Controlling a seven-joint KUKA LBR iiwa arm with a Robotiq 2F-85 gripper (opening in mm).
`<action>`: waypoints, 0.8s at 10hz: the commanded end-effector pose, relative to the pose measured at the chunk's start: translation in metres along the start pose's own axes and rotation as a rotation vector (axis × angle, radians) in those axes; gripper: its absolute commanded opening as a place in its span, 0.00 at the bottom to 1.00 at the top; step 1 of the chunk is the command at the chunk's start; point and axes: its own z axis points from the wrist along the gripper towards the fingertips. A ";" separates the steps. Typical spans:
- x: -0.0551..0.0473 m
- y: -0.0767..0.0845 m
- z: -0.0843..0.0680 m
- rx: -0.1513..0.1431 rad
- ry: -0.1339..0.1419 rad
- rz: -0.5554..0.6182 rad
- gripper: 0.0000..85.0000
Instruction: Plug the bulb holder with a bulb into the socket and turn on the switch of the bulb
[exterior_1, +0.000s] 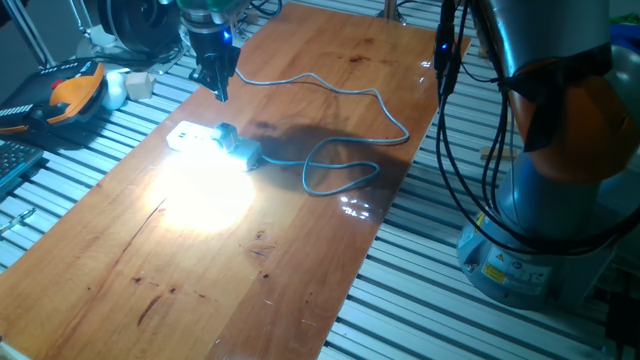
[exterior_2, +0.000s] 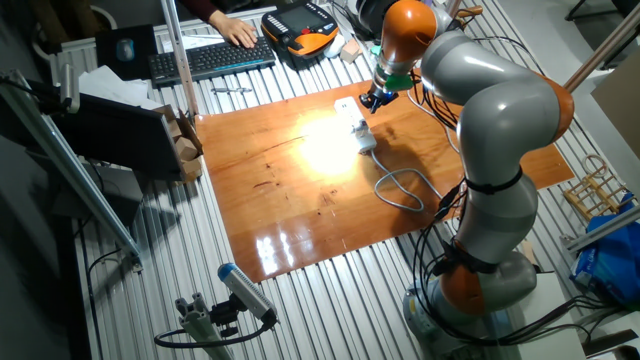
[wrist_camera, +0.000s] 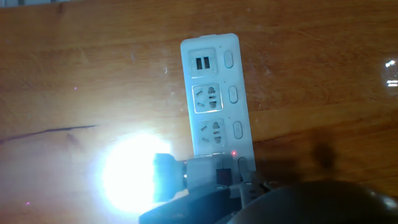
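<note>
Bulb holder: I saw the bulb holder (wrist_camera: 208, 173) seated in the nearest outlet of the strip in the hand view, a small red light showing on the strip just above it.
Bulb: the bulb (wrist_camera: 140, 177) stuck out to the left of the holder and was lit, throwing a bright glare over the wood; in one fixed view the glow (exterior_1: 205, 190) spread across the board below the strip.
Socket: the socket (wrist_camera: 214, 93) lay flat on the wooden board (exterior_1: 300, 200), with one USB panel at its far end and two free outlets between that and the holder, each with an oval button on its right side.
Cable: a grey cable (exterior_1: 340, 170) ran from the strip's end, looped on the board and trailed off toward the far edge.
Gripper: the gripper (exterior_1: 220, 88) hung above the strip's far end, apart from it in one fixed view; its fingers were closed, and nothing showed between them.
Arm: the grey and orange arm (exterior_2: 480, 110) reached over the right side of the board in the other fixed view.
Surroundings: a keyboard (exterior_2: 210, 58) with a person's hand (exterior_2: 235, 30) on it lay beyond the board's far left.
</note>
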 end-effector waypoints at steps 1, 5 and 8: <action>0.000 0.000 0.000 0.004 0.000 0.013 0.00; 0.000 0.000 0.000 -0.069 0.022 0.033 0.00; 0.000 0.000 0.000 -0.028 0.032 0.027 0.00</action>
